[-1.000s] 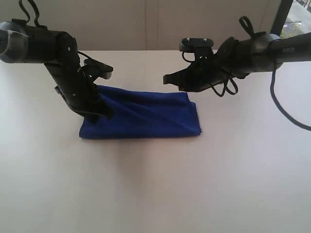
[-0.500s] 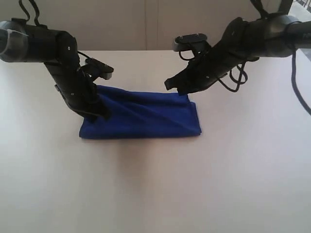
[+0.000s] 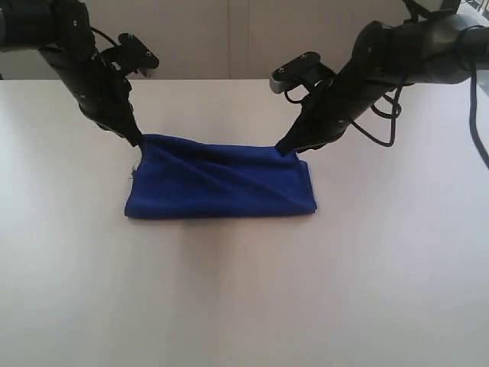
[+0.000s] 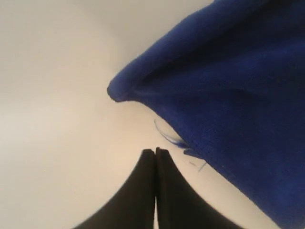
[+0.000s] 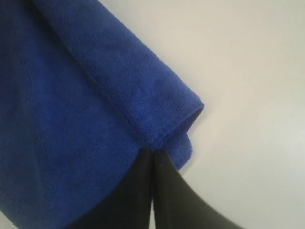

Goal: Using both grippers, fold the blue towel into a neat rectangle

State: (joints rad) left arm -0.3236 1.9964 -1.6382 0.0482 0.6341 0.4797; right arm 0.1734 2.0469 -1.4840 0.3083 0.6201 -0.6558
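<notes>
Left gripper has withdrawn to the 10 o'clock corner of the blue towel; right gripper has risen above its 2 o'clock corner. Both claws are closed, tips at the cloth's edge; the towel lies folded at the centre of the table.

The blue towel lies folded into a long, creased band, with a loose thread at its far left corner. The left gripper, fingers pressed together, stands at that corner. The right gripper, also closed, hovers above the far right corner.
</notes>
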